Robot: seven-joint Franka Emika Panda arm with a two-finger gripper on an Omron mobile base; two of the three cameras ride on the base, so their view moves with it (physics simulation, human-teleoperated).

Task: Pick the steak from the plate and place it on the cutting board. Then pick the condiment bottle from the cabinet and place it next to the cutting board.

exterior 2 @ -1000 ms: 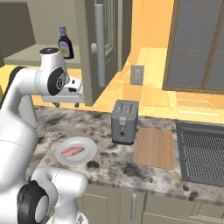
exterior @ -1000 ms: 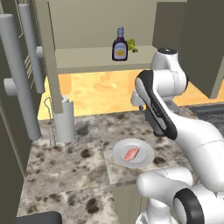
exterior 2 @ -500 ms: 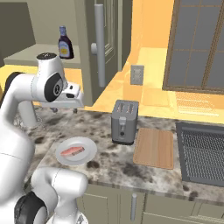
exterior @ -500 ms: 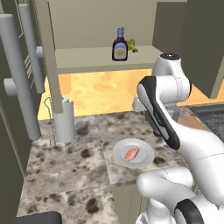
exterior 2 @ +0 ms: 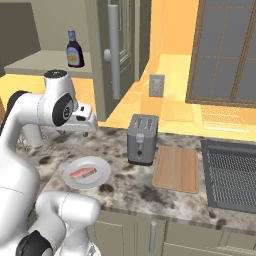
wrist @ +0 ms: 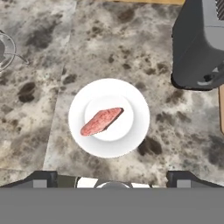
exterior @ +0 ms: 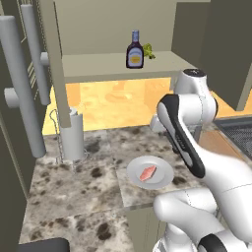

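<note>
The arm has shifted only slightly, and its hand looks straight down on the plate (wrist: 109, 118); you are in the approach to the first pick, with nothing yet lifted. The gripper (wrist: 112, 178) hangs high above the counter with its jaws spread wide and holding nothing.

The steak (wrist: 101, 121) lies flat at the middle of the plate, set diagonally in the hand view, so expect to turn the wrist so the jaws close across its narrow width. The plate sits near the front edge of the counter (exterior 2: 120, 182), left of the toaster (exterior 2: 141, 139). The cutting board (exterior 2: 176, 168) lies just right of the toaster, close to the sink.

Room for the descent looks open on every side of the plate. For the carry, lift clear of the toaster, which stands between plate and board.

The condiment bottle (exterior: 134, 49) stands untouched on the cabinet (exterior: 118, 65) shelf, a small green vegetable (exterior: 148, 51) just beside it; the cabinet stands open toward you.
</note>
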